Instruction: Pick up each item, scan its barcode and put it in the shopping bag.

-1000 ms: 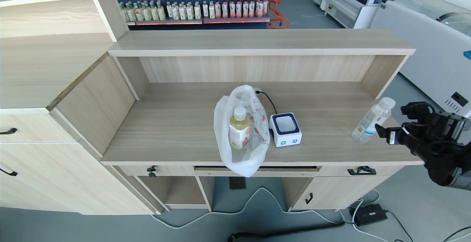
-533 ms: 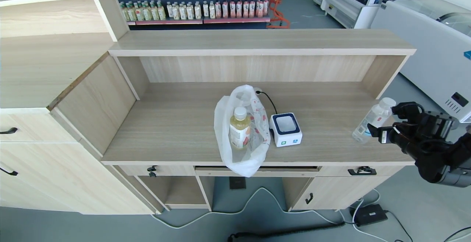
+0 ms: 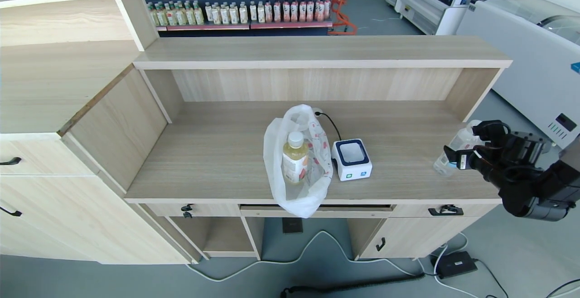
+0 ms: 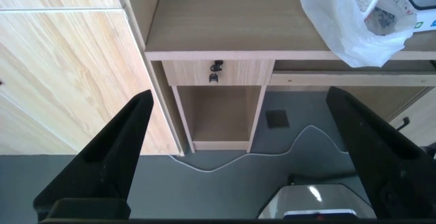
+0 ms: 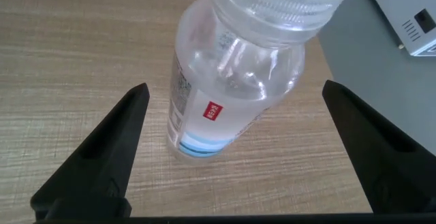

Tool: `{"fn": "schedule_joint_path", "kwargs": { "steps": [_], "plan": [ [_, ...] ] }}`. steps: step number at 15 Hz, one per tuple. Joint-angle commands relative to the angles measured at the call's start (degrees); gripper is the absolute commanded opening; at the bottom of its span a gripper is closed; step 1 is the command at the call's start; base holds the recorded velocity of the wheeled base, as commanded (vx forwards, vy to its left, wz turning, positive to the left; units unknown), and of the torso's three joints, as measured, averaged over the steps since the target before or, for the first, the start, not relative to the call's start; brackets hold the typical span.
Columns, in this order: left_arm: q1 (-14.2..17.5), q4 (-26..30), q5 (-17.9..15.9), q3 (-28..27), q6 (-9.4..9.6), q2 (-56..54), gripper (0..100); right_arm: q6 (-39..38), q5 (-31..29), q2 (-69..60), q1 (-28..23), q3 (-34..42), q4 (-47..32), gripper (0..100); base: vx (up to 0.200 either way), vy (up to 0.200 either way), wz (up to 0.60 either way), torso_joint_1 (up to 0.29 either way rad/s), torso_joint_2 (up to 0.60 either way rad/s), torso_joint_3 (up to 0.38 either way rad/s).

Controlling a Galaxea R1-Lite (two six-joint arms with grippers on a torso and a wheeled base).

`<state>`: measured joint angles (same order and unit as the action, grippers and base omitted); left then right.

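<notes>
Right gripper (image 3: pixel 461 141) sits at the 3 o'clock end of the counter (image 3: pixel 217 153). Its jaws are spread wide on either side of the clear water bottle (image 3: pixel 454 145) and have not closed on it. The wrist view shows both fingers flanking the bottle (image 5: pixel 225 108) with gaps on each side. Left gripper (image 4: pixel 240 98) is held high by the counter's 9 o'clock front, jaws apart, holding nothing.

Likely risks:
- The bottle stands close to the counter's 3 o'clock edge, so a finger nudging it before closing could tip it or roll it off.
- The bottle's wall is smooth, round, thin plastic. It could slip in a loose grip or buckle in a hard one.
- The label wraps only part of the body, so a finger may end up covering the barcode.

Materials:
- Bottle: see-through, ribbed neck, white cap, small label.
- Shopping bag (image 3: pixel 294 171): at the counter's centre toward 6 o'clock. Thin, white, floppy film, mouth sagging, with a tea bottle (image 3: pixel 295 157) upright inside.
- Scanner (image 3: pixel 351 158): just at the bag's 3 o'clock. A boxy white unit with a glossy top window.
- Counter: matte wood grain.
</notes>
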<state>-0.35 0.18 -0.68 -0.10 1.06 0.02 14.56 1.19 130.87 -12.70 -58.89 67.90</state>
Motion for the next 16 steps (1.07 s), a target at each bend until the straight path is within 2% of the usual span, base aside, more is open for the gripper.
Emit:
{"fn": "schedule_joint_path", "kwargs": {
  "steps": [1, 8, 16],
  "plan": [
    [0.00, -0.01, -0.02, 0.01, -0.01, -0.02, 100, 0.12, 0.04, 1.59, 0.40, -1.49, -0.23, 100, 0.000, 0.000, 0.00, 0.000, 0.00, 0.000],
    [0.00, -0.01, -0.02, 0.01, -0.01, -0.02, 100, 0.03, 0.12, 4.57, 0.49, -8.34, -4.18, 100, 0.000, 0.000, 0.00, 0.000, 0.00, 0.000],
    [0.00, -0.01, -0.02, 0.01, -0.01, -0.02, 100, -0.41, 1.27, 5.72, 0.84, -9.75, -4.36, 100, 0.000, 0.000, 0.00, 0.000, 0.00, 0.000]
  ]
}}
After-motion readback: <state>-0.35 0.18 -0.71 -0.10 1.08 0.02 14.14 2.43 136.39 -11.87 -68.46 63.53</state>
